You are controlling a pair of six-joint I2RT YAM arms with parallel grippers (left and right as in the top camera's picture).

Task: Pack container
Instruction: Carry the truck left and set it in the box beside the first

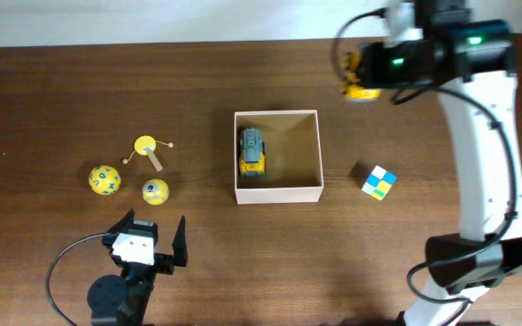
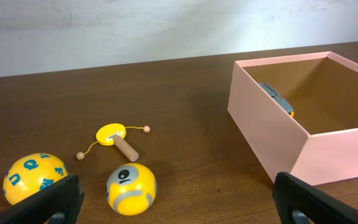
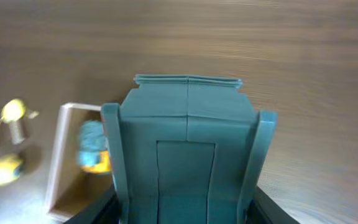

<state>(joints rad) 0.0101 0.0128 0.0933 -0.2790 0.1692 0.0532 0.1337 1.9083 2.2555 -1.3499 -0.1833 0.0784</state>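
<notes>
The container (image 1: 277, 194) is a square shallow box, white outside and tan inside, at the table's middle; the left wrist view shows its wall (image 2: 260, 124) and the right wrist view its rim (image 3: 58, 162). A grey-and-yellow toy truck (image 1: 253, 150) (image 2: 278, 99) (image 3: 92, 146) lies along its left side. My right gripper (image 1: 362, 77) (image 3: 182, 208) hangs above the table beyond the box's far right corner. It is shut on a toy vehicle, yellow (image 1: 361, 89) from overhead and teal-grey (image 3: 188, 137) in its wrist view. My left gripper (image 1: 150, 226) (image 2: 179, 199) stands open and empty near the front left.
Left of the box lie a yellow ball with blue letters (image 1: 104, 179) (image 2: 35, 177), a yellow-and-grey ball (image 1: 155, 191) (image 2: 131, 188) and a yellow rattle drum with a wooden handle (image 1: 148, 149) (image 2: 115, 137). A coloured cube (image 1: 379, 182) sits right of the box.
</notes>
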